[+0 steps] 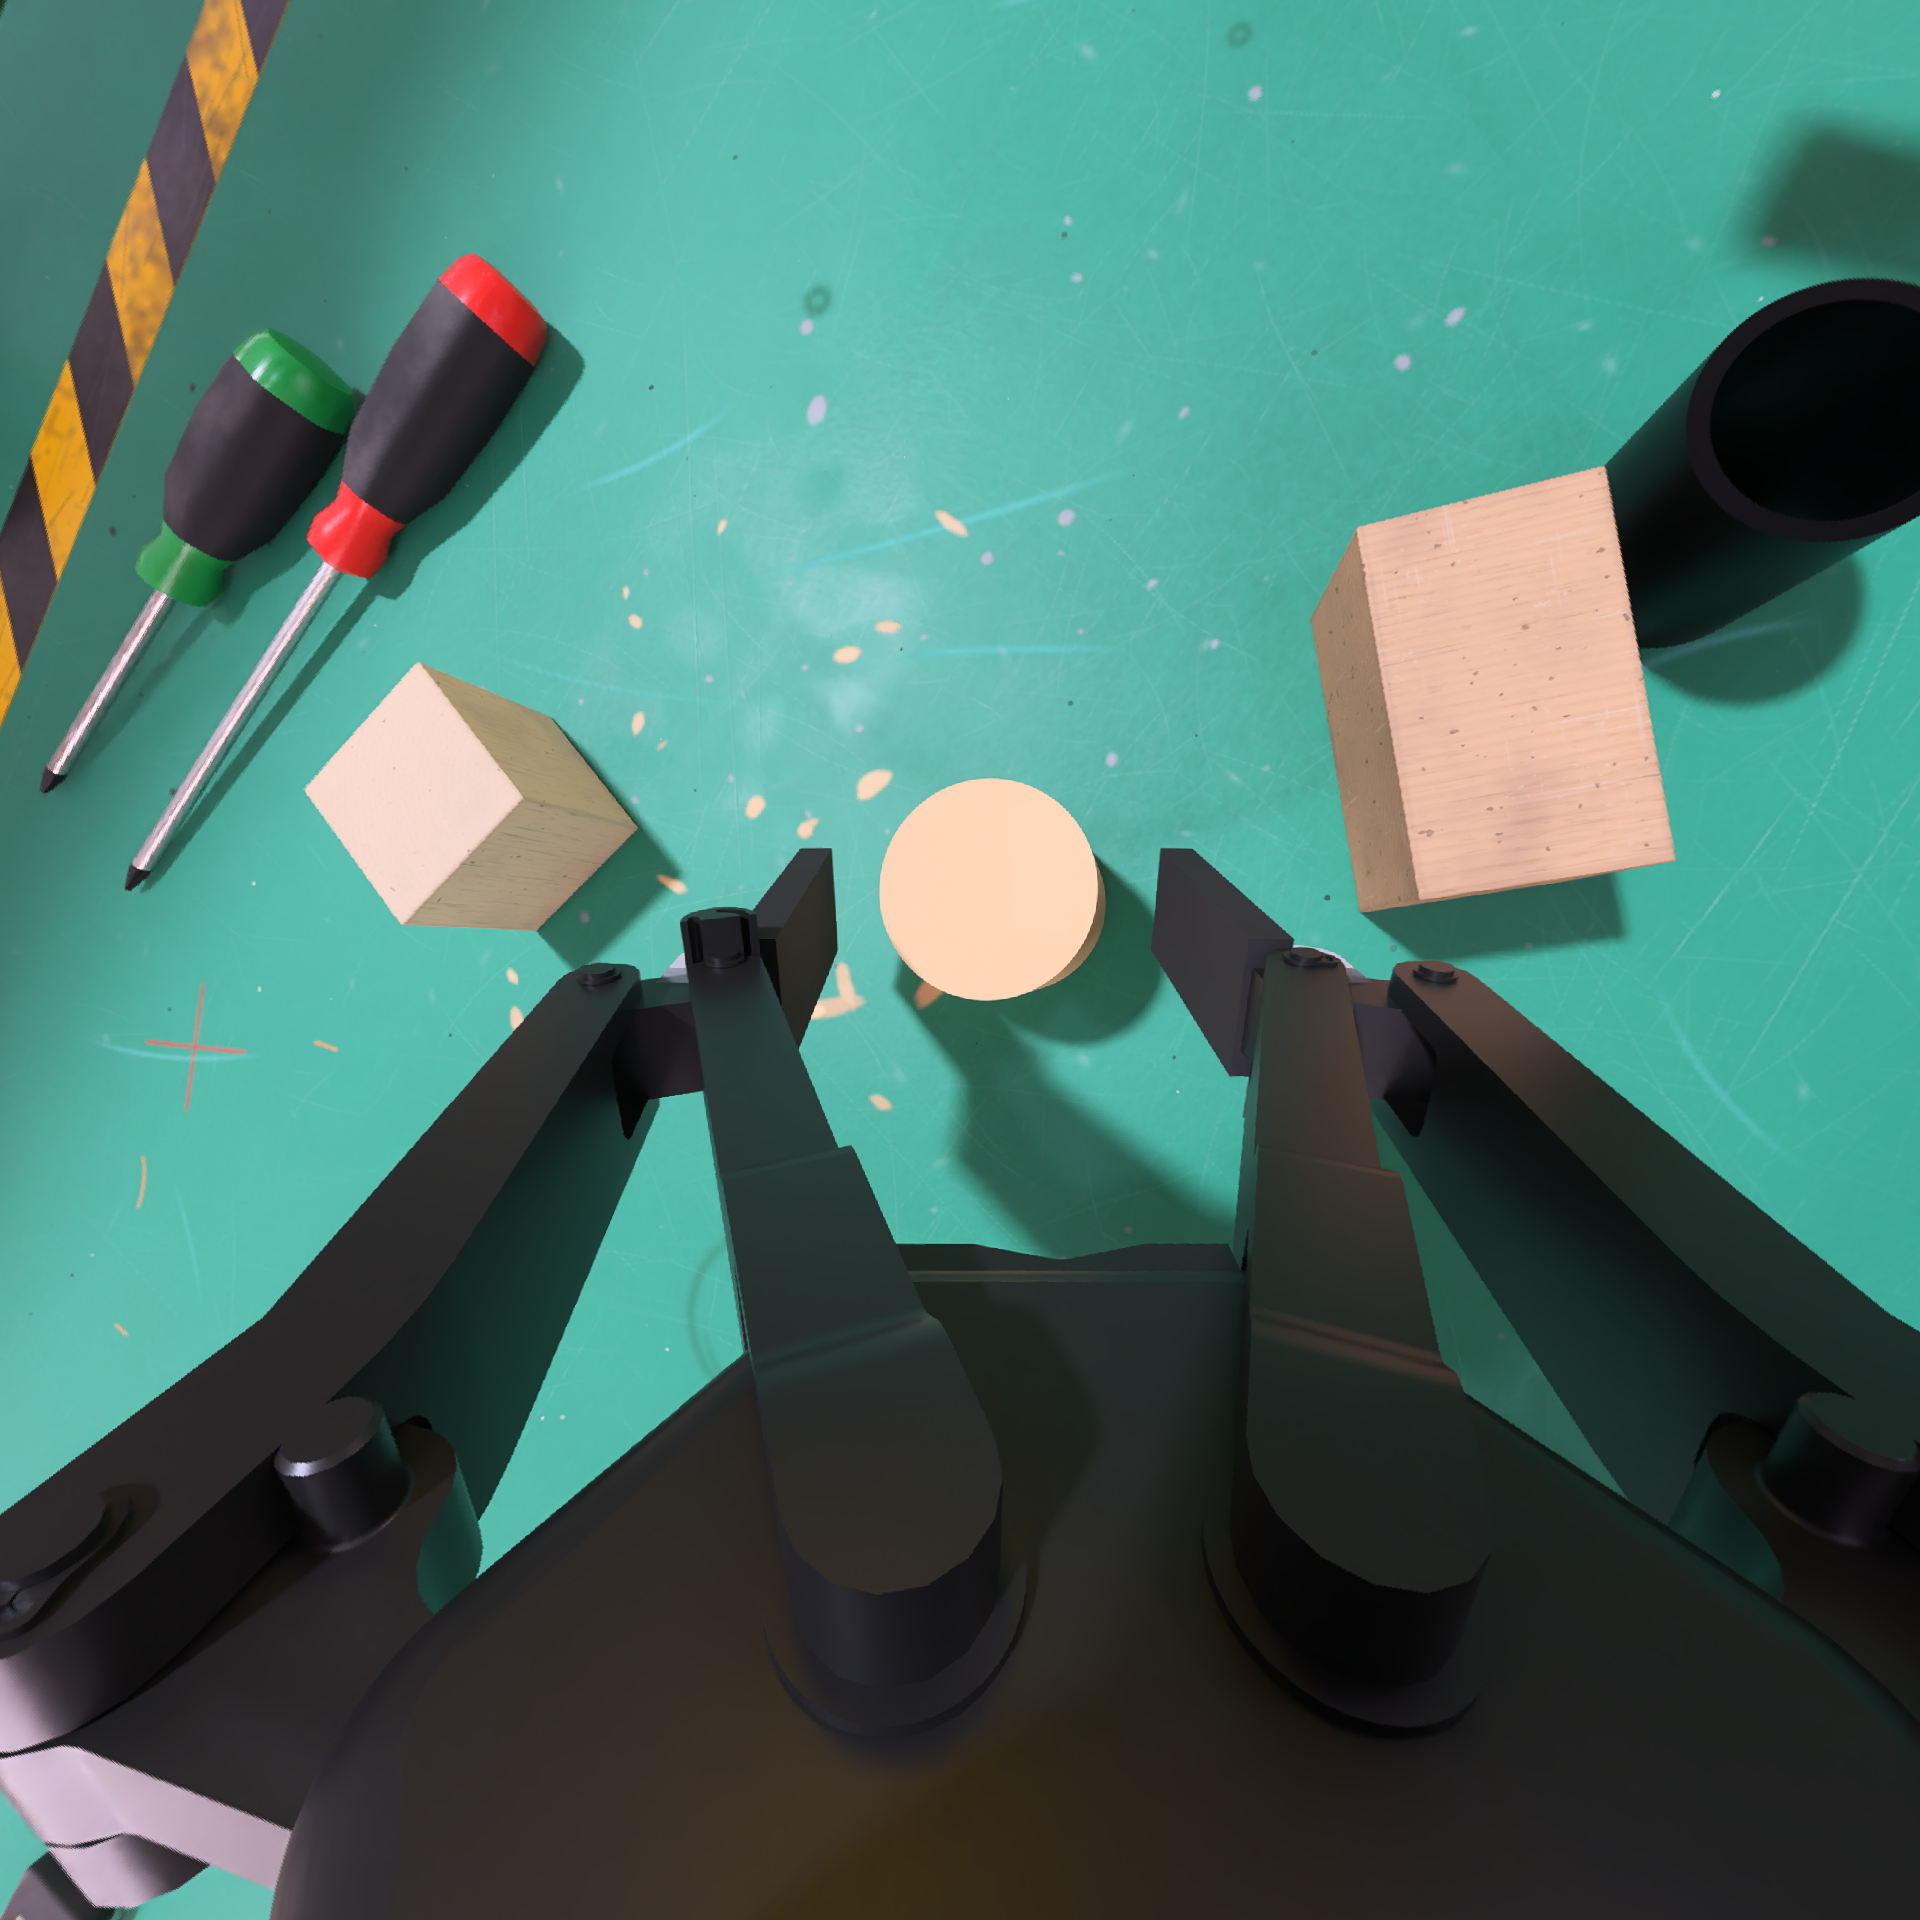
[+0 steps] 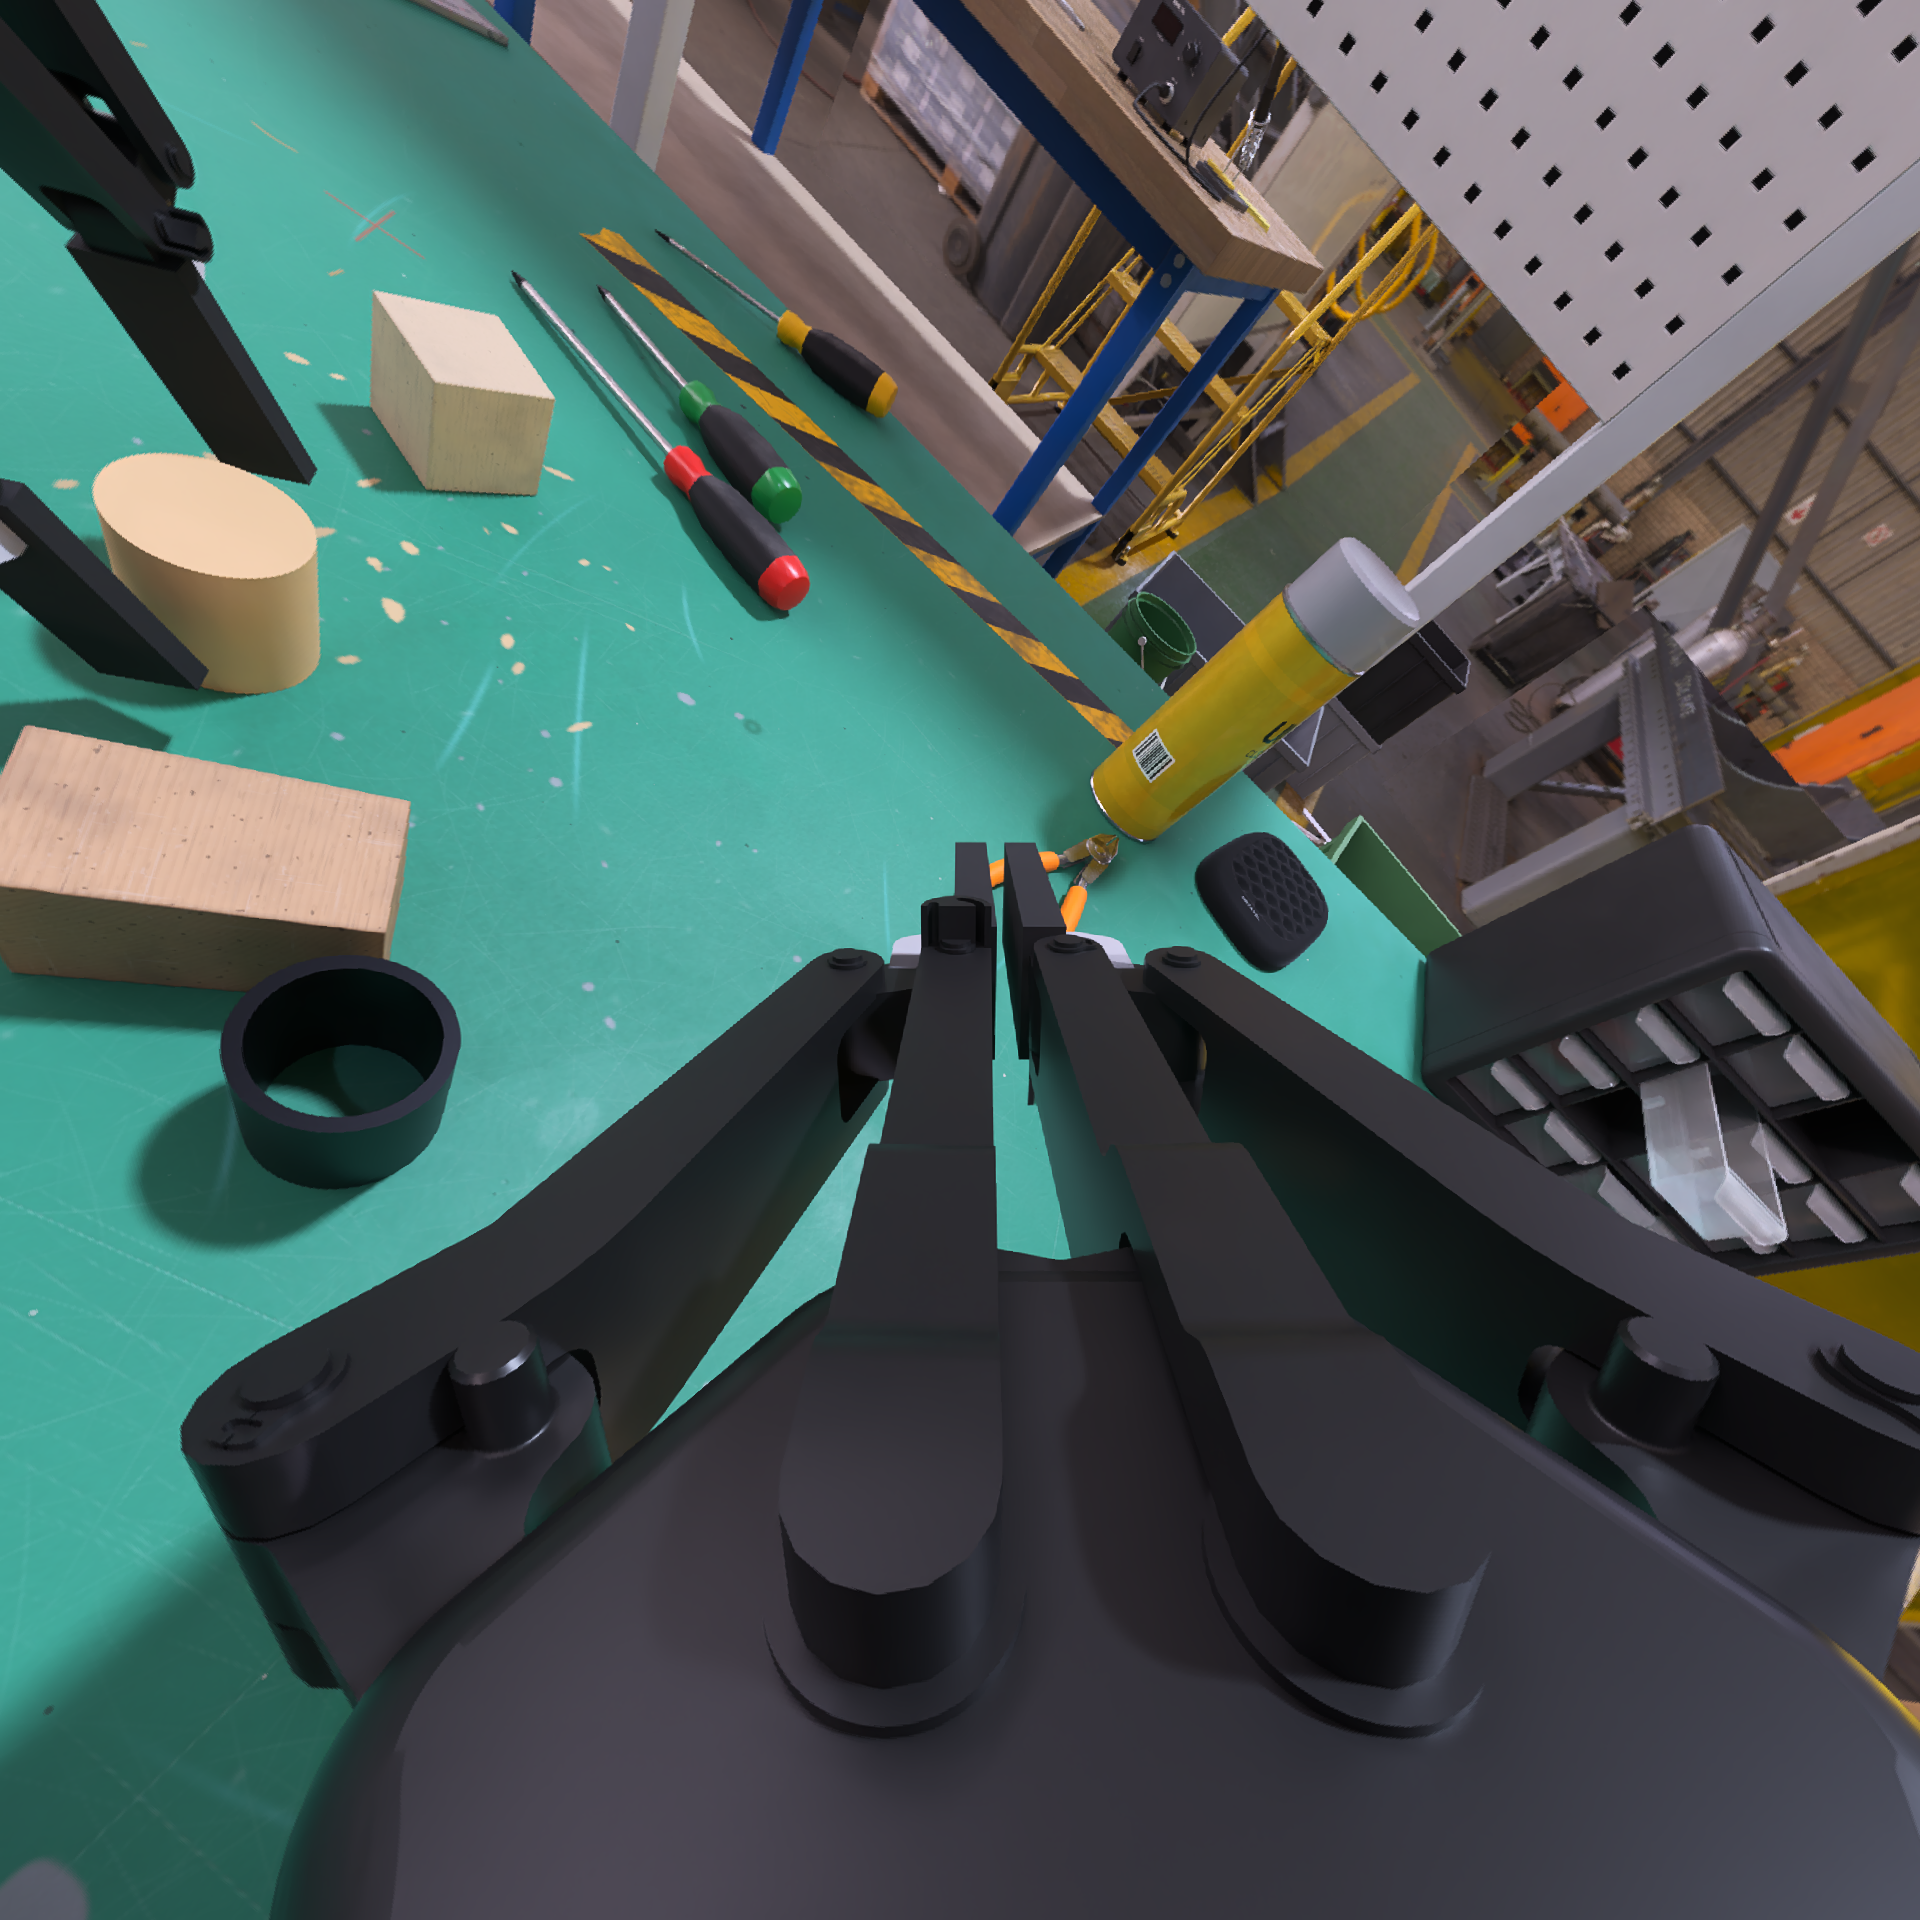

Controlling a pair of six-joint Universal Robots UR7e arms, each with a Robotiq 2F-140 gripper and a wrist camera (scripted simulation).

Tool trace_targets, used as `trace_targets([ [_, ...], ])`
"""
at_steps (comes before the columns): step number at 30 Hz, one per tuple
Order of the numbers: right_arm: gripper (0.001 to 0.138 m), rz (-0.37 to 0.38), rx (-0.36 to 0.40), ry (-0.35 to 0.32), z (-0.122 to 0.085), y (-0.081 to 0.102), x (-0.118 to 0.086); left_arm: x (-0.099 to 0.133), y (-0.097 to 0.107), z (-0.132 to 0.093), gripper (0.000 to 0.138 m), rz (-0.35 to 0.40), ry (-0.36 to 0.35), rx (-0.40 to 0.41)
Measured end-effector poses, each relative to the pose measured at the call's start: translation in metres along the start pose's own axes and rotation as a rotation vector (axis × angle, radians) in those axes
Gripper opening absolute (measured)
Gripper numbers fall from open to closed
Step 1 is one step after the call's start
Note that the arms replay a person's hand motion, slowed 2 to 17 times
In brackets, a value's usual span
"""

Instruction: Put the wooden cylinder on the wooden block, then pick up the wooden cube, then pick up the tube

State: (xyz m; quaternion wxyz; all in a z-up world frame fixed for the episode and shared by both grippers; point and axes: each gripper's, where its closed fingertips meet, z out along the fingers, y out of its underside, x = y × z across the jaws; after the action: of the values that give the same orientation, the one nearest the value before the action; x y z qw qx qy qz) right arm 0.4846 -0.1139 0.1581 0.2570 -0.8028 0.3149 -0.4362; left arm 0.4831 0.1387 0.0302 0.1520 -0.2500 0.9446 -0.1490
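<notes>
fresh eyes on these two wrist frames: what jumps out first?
The open left gripper straddling the upright wooden cylinder, a finger on each side with gaps showing, mid-table. Just right of it lies the wooden block, with the black tube behind it. In the right wrist view, a yellow spray can stands upright at the table's edge.

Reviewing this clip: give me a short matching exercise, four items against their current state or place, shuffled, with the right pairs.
Items:
1. left gripper
2. right gripper
3. wooden cylinder
4. tube

States:
A. shut, holding nothing
B. upright on the mat, between open fingers
C. open, straddling the cylinder
D. standing beside the wooden block

Pairs: 1-C, 2-A, 3-B, 4-D
</notes>
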Motion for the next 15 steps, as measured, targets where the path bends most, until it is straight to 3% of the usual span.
trace_targets([
  [10,0.005,-0.002,0.000,0.003,-0.0008,0.0003,0.0015,0.0001,0.0004,0.0062,0.059,0.027,-0.003,-0.017],
  [15,0.005,-0.003,0.001,0.006,-0.0013,0.0002,0.0025,0.0003,-0.0015,0.0072,0.058,0.036,0.004,-0.011],
])
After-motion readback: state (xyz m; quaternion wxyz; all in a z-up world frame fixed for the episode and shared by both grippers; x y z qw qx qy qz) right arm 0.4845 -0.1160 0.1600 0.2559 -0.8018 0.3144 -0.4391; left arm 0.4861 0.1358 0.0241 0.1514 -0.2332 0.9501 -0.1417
